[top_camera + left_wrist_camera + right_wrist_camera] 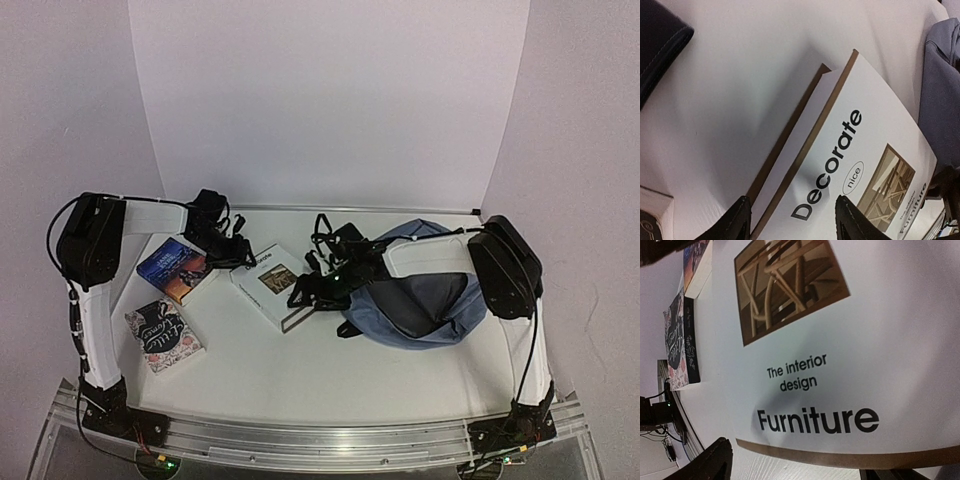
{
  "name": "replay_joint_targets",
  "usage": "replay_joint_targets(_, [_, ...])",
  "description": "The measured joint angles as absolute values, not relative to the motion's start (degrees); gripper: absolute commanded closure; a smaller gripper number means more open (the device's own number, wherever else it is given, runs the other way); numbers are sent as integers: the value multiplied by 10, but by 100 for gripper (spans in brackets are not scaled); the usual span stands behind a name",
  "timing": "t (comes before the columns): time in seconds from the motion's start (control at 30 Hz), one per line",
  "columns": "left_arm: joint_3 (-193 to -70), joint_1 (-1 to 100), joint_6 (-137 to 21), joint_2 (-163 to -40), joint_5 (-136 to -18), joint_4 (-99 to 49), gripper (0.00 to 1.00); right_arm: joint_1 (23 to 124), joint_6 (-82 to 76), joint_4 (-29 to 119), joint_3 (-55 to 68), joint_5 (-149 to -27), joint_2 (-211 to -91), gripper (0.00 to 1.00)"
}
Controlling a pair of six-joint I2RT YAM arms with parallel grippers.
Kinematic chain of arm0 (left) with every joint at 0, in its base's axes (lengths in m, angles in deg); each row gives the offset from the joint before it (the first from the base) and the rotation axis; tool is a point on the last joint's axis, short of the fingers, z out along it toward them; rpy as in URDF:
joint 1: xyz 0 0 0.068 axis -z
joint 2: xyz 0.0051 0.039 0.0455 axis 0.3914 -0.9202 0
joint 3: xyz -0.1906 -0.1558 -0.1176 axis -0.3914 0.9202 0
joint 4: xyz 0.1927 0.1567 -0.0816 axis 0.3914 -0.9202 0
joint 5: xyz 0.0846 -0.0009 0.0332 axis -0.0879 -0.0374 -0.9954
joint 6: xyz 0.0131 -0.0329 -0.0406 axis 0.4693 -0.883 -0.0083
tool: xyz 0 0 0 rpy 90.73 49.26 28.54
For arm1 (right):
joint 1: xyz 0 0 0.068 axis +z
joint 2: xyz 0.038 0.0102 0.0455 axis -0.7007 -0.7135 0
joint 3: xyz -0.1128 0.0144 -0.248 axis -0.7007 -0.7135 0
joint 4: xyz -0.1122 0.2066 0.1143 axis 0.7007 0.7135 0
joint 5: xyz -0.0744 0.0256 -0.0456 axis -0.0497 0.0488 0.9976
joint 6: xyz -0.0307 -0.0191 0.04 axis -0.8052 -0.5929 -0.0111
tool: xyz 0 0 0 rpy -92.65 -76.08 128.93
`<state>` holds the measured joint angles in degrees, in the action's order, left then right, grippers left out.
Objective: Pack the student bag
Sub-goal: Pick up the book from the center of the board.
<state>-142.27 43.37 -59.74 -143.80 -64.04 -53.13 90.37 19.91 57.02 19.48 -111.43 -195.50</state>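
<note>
Overhead view of a white table (300,370): the student bag (430,310), slate-blue and slumped on its side, lies right of centre, what looks like its dark opening turned toward a white book (268,285) titled Decorate in mid-frame. The left gripper (791,202) is at the book's upper-left corner and the right gripper (800,460) at its lower-right end beside the bag. Both have fingers spread, clamping nothing, probably bracketing the book to steer it inside; a blue book (175,268) and a floral book (165,335) lie at left

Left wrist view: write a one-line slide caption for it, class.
Left gripper, jaws apart, above the white Decorate book; slate-blue student bag at right.
</note>
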Motion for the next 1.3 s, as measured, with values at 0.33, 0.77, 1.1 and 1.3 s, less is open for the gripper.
replay_joint_targets(0.33, [-1252, 476, -642, -1308, -628, -510, 47, 855, 195, 577, 189, -1107, -1956, 64])
replay_joint_targets(0.77, [-1144, 499, -701, -1207, -642, -464, 22, 841, 203, 572, 182, -1149, -1883, 100])
replay_joint_targets(1.1, [-1076, 464, -747, -1154, -595, -362, 13, 813, 202, 585, 160, -1179, -1865, 100])
replay_joint_targets(1.3, [-1034, 485, -765, -1124, -609, -303, 10, 793, 243, 593, 158, -1191, -1864, 100])
